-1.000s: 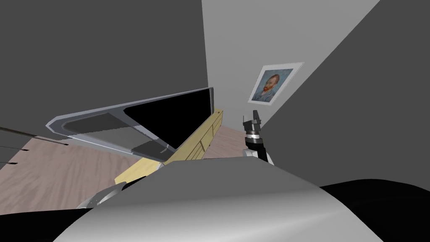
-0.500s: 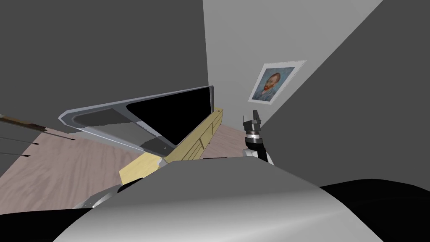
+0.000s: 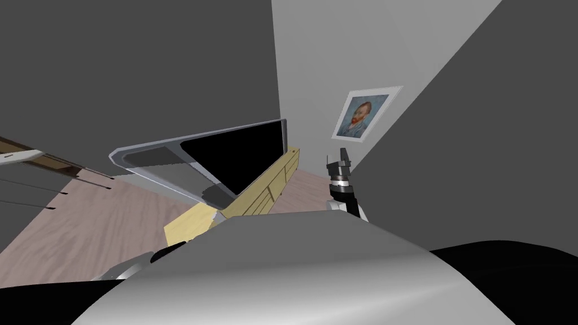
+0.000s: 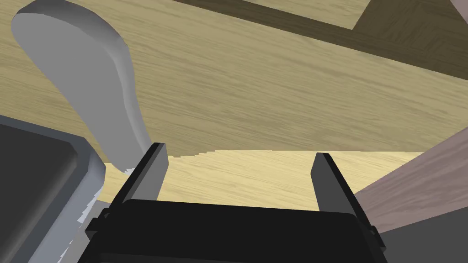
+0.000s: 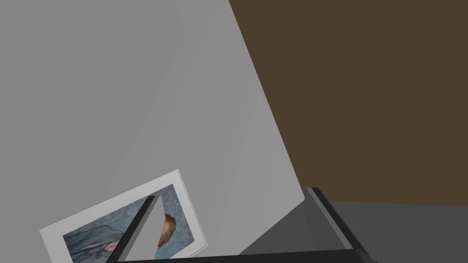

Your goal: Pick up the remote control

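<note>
head: tv with a black screen stands on a long light-wood cabinet by the grey wall, wood floor beside it. tiny dark speck at the cabinet's far end, too small to say if it's the remote, so can't tell where the remote is. right hand is raised, fingers pointing up, right of the cabinet and apart from it.
left wrist: left hand wide, empty, aimed at the cabinet's light wood. grey paddle-shaped piece just beside one finger, dark slab with a grey rim next to it.
right wrist: right hand wide, empty.
</note>
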Available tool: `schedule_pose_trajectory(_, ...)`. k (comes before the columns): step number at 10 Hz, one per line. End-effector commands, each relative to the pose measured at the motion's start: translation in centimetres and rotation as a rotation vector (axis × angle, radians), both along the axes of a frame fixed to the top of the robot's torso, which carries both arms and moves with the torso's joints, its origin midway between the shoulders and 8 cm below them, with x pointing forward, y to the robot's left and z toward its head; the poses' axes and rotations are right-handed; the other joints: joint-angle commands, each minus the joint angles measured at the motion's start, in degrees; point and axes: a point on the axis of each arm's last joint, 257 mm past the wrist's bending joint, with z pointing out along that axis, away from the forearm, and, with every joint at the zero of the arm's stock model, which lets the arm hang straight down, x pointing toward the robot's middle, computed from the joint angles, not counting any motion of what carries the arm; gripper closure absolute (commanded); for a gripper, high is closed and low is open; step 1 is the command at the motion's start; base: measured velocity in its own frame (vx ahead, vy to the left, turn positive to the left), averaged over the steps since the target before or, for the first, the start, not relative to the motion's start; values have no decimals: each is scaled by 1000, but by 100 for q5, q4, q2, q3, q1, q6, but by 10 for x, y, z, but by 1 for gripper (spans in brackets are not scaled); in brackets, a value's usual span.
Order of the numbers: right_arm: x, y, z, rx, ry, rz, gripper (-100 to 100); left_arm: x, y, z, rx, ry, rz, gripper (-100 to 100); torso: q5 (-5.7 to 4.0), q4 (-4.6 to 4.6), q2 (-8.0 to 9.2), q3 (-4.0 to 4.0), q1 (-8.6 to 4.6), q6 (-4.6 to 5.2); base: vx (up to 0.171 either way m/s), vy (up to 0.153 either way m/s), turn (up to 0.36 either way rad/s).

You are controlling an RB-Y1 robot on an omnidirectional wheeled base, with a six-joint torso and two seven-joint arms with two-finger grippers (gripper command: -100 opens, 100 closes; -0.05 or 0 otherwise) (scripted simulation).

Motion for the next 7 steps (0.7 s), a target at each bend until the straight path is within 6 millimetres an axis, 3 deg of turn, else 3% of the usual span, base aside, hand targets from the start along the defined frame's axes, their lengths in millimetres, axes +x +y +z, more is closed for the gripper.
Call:
schedule_pose_trajectory(1,0,0,0,0,0,0,0,-1,-7,0,-8,9,-16,-100,0,0,0,0,0,0,211,120,-57)
schedule_pose_trajectory(4,0,0,0,0,0,0,0,-4,-29,-6,-38,23,-59,-100,6,-4,-13,-9,19,-1,201,93,-76)
schedule_pose_trajectory(6,0,0,0,0,0,0,0,-3,-30,-7,-40,23,-61,-100,2,0,12,4,-1,-3,88,31,-20)
schedule_pose_trajectory(7,0,0,0,0,0,0,0,-2,-30,-7,-40,23,-62,0,-1,6,40,20,-12,-4,11,4,-1)
